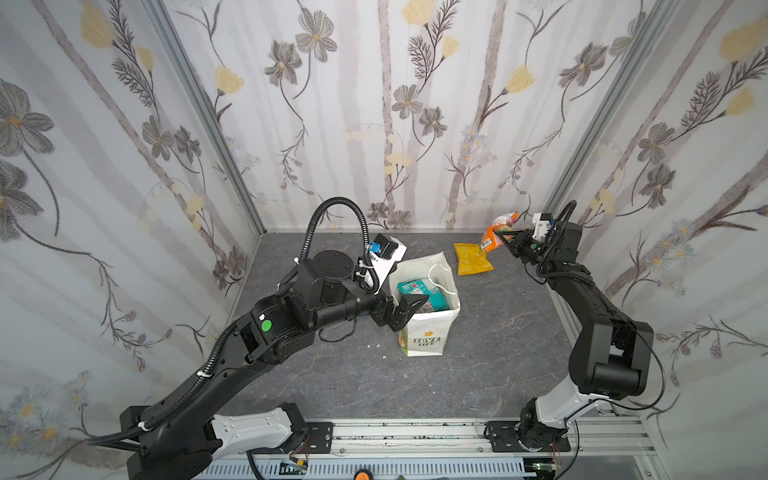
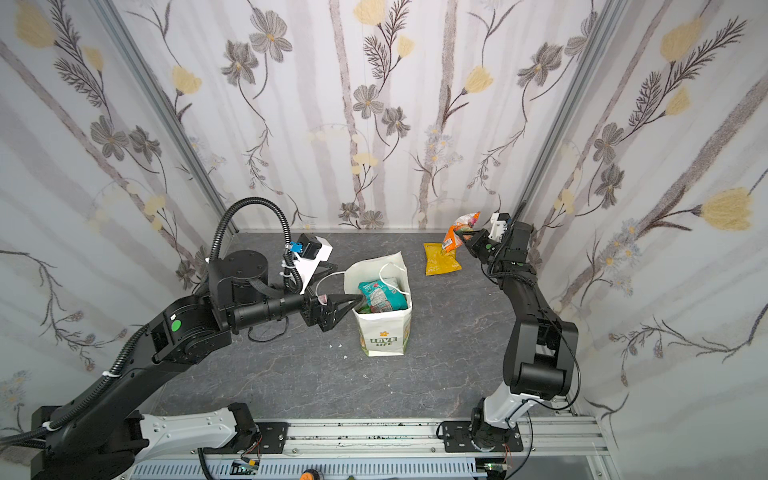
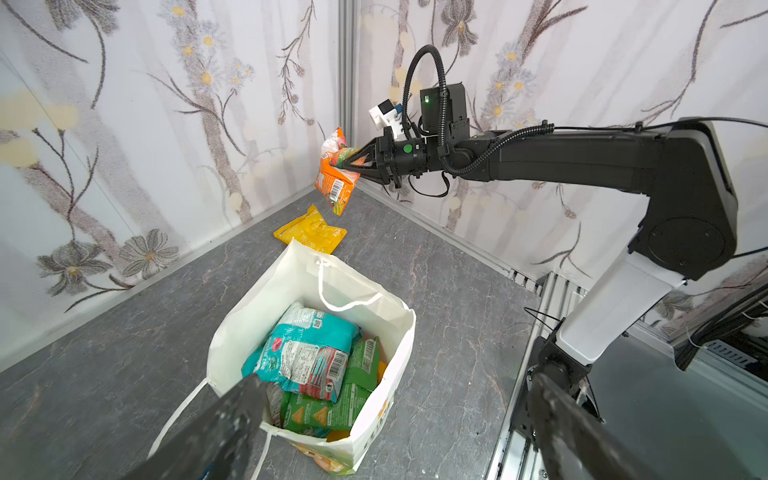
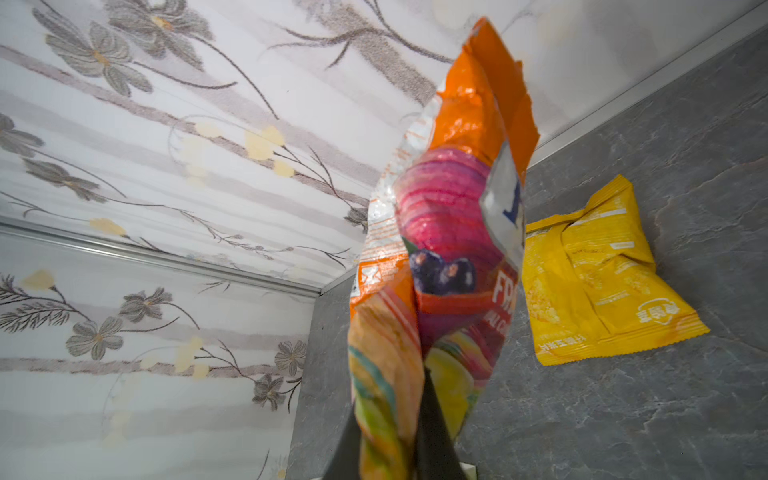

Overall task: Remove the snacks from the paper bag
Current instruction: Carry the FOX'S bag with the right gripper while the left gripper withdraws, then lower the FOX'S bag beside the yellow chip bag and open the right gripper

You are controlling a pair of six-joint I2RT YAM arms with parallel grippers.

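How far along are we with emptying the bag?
Done: the yellow packet lies on the table. In hand: the right gripper holds an orange packet in the air. To do: a teal packet, a green packet and more underneath sit in the paper bag, the open left gripper at its mouth.

Paper bag (image 1: 428,332), centre: white, white cord handles, green "LOVE LIFE" print, yellow flower.
Inside: teal packet (image 3: 307,353), white-red label; green packet (image 3: 316,411).
Yellow packet (image 1: 471,258), centre right.
Orange packet (image 4: 449,249): pink, purple fruit picture.
Counter (image 1: 478,374): grey, marble veins.
Walls (image 1: 374,104): white, grey and yellow flowers.
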